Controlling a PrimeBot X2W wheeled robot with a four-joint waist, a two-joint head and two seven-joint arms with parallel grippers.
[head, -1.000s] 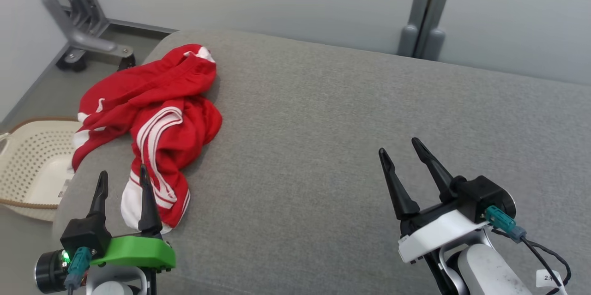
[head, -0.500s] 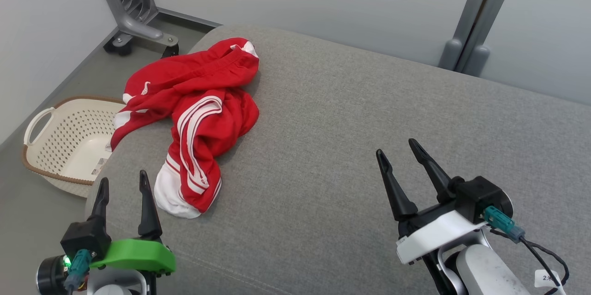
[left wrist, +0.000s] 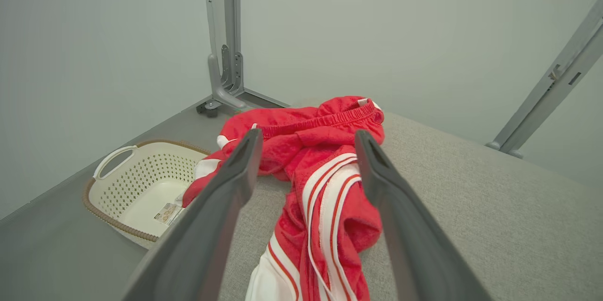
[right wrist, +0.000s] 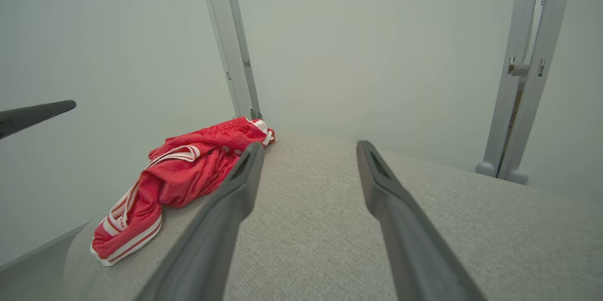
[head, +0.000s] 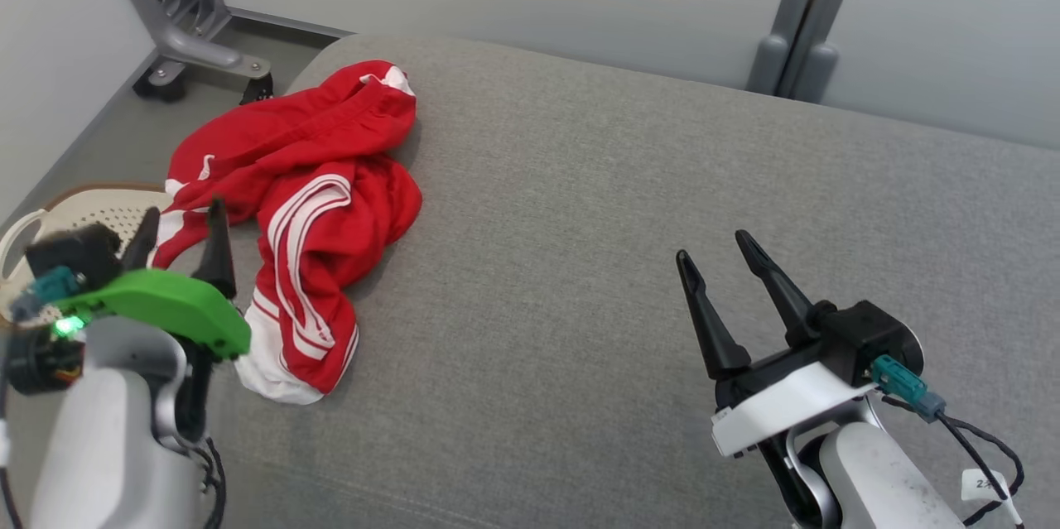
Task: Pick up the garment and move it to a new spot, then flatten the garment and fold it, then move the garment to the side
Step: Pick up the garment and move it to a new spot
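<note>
Both spread wide and empty: my left fingers (head: 218, 256) hang over the grey surface's (head: 580, 223) left edge, close to the crumpled red garment (head: 306, 206) at its far-left corner; my right fingers (head: 710, 329) hover over its near-right part.

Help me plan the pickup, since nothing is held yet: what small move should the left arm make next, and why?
Probably ease the left gripper forward and down onto the red garment. Its jaws stand open, raised close to the crumpled cloth and holding nothing; the right gripper is open too, but far off over bare cushion.
</note>
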